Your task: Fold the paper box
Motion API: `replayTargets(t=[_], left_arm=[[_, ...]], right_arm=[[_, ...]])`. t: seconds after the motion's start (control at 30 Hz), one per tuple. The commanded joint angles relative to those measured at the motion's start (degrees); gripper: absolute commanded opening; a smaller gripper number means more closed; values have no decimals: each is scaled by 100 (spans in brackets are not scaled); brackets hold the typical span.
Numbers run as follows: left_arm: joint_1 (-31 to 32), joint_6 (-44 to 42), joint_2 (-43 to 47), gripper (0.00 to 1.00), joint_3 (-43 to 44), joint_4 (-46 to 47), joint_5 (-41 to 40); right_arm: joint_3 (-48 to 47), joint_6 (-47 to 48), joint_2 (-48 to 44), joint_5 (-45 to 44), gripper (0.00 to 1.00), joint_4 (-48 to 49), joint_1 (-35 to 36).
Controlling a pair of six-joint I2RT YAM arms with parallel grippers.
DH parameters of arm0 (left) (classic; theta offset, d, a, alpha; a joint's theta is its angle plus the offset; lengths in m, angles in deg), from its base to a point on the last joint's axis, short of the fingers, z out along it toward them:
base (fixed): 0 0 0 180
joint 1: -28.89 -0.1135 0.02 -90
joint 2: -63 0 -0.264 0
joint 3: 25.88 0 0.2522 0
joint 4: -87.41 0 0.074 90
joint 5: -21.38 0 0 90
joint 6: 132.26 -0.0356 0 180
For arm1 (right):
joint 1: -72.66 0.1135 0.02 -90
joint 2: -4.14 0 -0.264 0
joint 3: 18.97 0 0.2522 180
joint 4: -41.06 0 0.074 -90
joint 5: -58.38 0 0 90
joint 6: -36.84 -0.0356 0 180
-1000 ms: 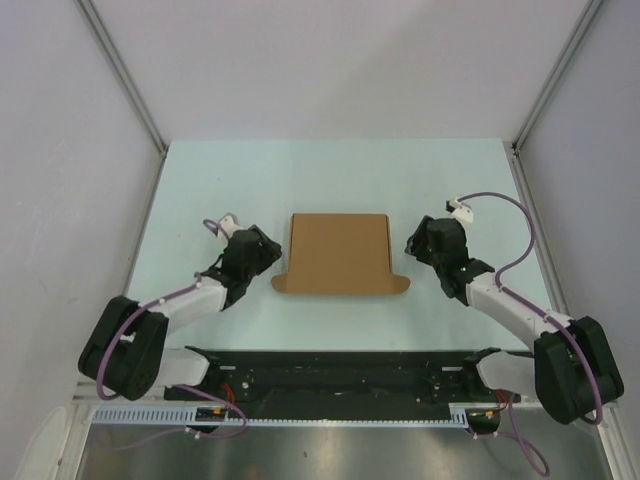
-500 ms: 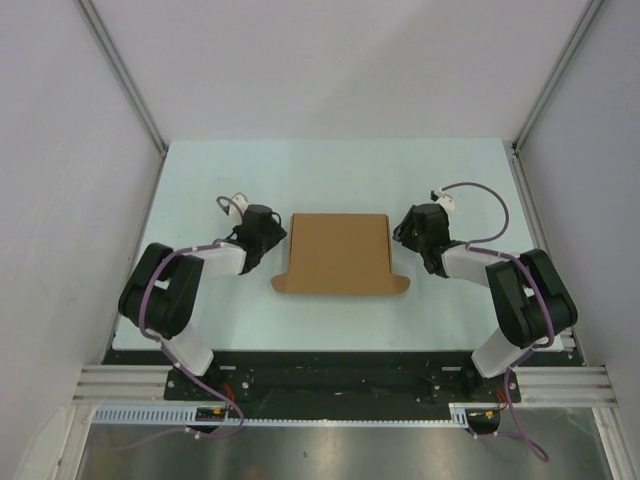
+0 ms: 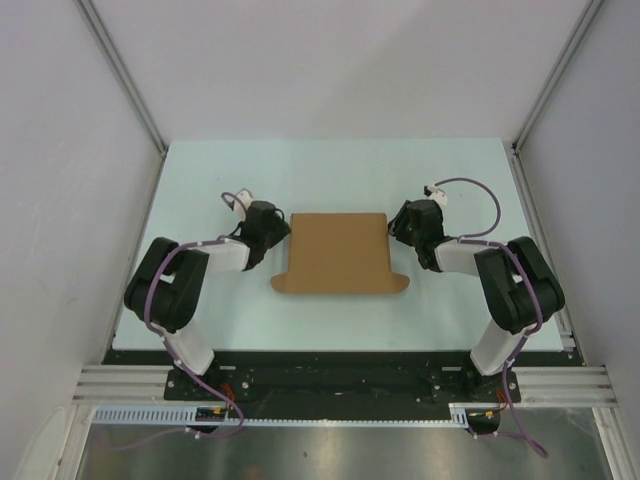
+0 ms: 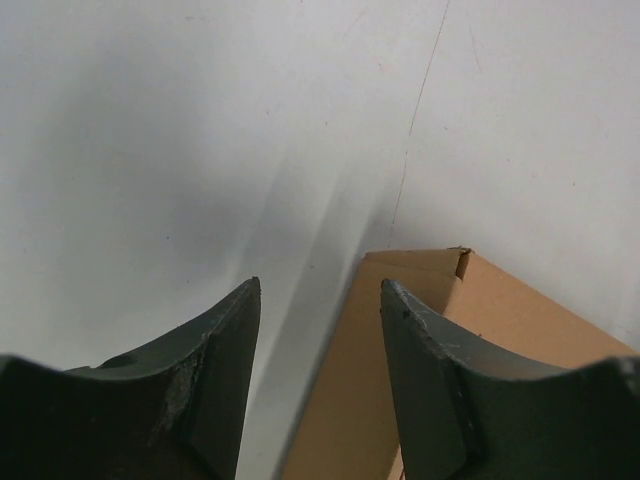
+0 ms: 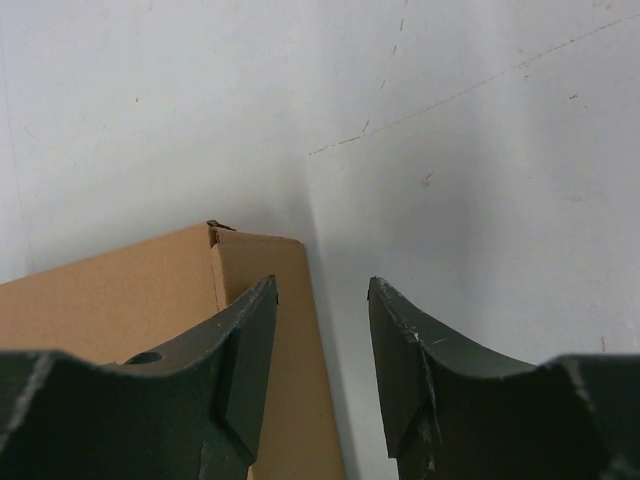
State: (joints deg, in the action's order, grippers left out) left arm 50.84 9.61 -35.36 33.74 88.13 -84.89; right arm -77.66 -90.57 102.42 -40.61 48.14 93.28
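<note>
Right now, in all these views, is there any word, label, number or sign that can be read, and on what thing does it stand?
None: no view shows any readable text.
The paper box is plain brown cardboard, with no print on the faces that show.
The table bears only faint scratches, no letters.

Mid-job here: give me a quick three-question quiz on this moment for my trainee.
1. True or false: the paper box lies between the left gripper and the right gripper.
2. Both grippers' fingers are: A) shut on the box, B) apart, C) out of view.
3. How many cardboard items are on the table?
Key: 1 true; 2 B; 3 one.
</note>
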Motion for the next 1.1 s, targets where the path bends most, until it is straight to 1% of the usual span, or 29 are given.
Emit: replayTargets(t=[0.0,0.4,0.53,0.63,0.7,0.87,0.9,1.07], left_arm=[[221,-99,-147,56,309,222,186],[845,-143,-543,56,520,231,107],[942,-152,-561,56,494,213,63],[933,-143,-473,56,441,100,-16],[811,-204,-280,58,397,20,-78],[354,-213,404,61,142,-182,-209],[240,-248,528,62,116,-208,-253],[134,-581,1292,62,159,-455,-605]], right_arm=[[-218,76,156,196,47,254,179],[-578,216,517,451,46,113,759],[-684,225,640,539,46,26,908],[-684,208,579,461,46,-158,891],[-684,208,343,407,48,-360,760],[-666,374,-361,-128,57,-1099,461],[-666,418,-475,-199,58,-1169,408],[-667,761,-1389,-559,60,-1609,276]])
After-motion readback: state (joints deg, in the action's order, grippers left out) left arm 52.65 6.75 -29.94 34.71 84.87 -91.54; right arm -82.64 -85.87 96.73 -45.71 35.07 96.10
